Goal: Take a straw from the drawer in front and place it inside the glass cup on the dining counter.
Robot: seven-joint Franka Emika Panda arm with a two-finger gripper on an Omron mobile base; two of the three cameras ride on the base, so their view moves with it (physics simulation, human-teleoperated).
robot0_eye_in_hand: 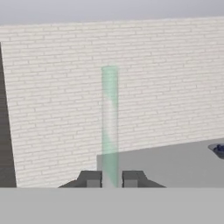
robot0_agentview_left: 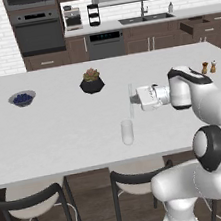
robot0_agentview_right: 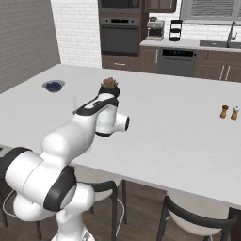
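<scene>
We have the straw [robot0_agentview_left: 131, 100] pinched between the 2 fingers of the gripper [robot0_agentview_left: 135, 100], nearly closed on it, and the straw stands upright above the desk [robot0_agentview_left: 59, 125]. In the hand view it rises as a pale greenish stick [robot0_eye_in_hand: 110, 127] from between the 2 dark fingertips [robot0_eye_in_hand: 90, 179], and the grip sits near its middle. The glass cup [robot0_agentview_left: 127, 131] stands on the desk nearer the front edge than the straw, apart from it and below its level.

We judge the main risk to be the drop into the cup. The cup's mouth is narrow and the straw is thin, so a small sideways error could bring the straw's foot down on the rim or outside the wall, and the straw would then fall flat on the desk. If the gripper descends too low or off line, its fingers could knock the light tumbler over or push it toward the desk edge, which is close. The straw could also swivel in so slight a pinch as the arm swings. A potted plant [robot0_agentview_left: 91, 81] and a blue bowl [robot0_agentview_left: 22, 99] stand well apart from the path.
</scene>
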